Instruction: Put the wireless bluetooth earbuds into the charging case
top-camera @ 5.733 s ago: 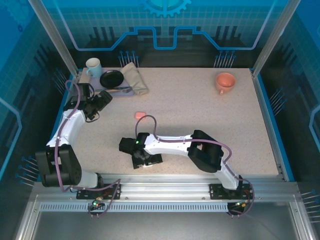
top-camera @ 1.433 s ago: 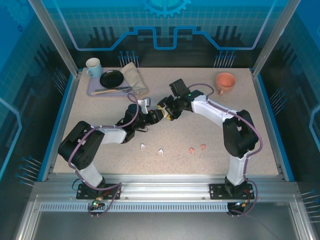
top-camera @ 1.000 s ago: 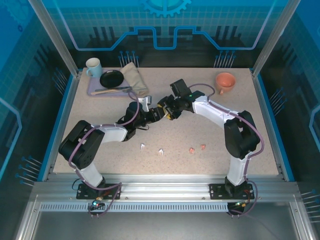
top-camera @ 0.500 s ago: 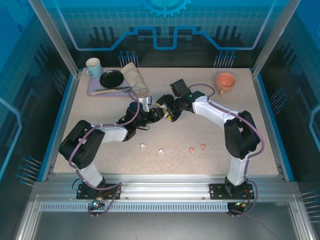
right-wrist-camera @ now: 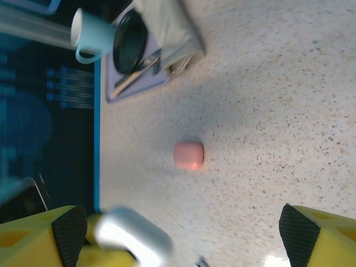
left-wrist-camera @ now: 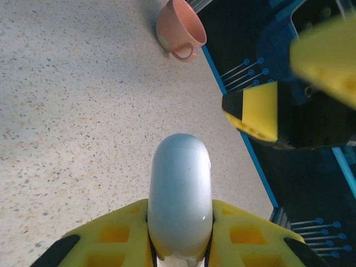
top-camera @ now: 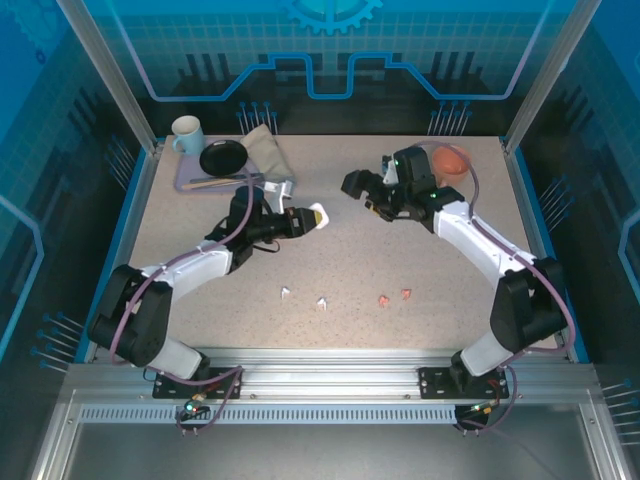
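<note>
Speckled beige worktop [top-camera: 420, 260] carries two tiny white plastic earbuds [top-camera: 285, 292] and two salmon-pink earbuds [top-camera: 384, 298] near its front edge. My left end effector [top-camera: 305, 218] is clamped on the glossy white pebble-shaped case [left-wrist-camera: 179, 189], left of centre. My right end effector [top-camera: 368, 195] gapes empty beside it. I'd hold the case firm and level for opening.

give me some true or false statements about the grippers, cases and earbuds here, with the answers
1. The left gripper is shut on the white case. True.
2. The right gripper grips the pink case. False: it is open and holds nothing; the pink case lies alone on the table.
3. All four earbuds lie on the table, outside any case. True.
4. The pink cup stands on the purple tray. False: it stands on the bare table at the far right, away from the tray.
</note>
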Controlling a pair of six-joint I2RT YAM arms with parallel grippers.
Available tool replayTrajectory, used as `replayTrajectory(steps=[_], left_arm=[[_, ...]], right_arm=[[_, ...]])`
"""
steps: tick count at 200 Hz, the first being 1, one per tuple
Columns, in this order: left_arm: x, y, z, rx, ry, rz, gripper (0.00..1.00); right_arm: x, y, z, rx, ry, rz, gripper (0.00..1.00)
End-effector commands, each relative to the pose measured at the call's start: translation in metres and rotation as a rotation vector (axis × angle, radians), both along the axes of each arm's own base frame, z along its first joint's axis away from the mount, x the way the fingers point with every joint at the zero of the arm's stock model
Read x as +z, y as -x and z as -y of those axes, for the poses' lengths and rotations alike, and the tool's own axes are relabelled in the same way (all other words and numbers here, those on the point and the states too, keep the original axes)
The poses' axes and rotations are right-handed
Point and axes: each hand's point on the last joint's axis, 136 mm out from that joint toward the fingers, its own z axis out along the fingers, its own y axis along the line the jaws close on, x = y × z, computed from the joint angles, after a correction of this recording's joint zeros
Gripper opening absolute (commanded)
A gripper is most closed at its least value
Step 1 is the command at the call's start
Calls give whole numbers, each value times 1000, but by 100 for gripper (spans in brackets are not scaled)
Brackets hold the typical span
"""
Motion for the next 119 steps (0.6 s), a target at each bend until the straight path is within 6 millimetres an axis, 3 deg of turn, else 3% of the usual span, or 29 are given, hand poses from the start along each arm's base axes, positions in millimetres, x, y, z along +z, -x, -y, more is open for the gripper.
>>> replayTrajectory(steps=[1, 35, 76, 119], left_arm=[[15, 18, -5, -137, 7, -13, 0], [22, 27, -2, -214, 6, -38, 0], [26, 23, -1, -214, 12, -43, 0], [31, 21, -1, -213, 13, -33, 0]], right_arm=[[7, 20, -13, 243, 47, 223, 92], [11, 35, -39, 365, -30, 271, 89], [6, 33, -67, 428, -25, 259, 87], [-16, 31, -83, 457, -6, 208, 84]])
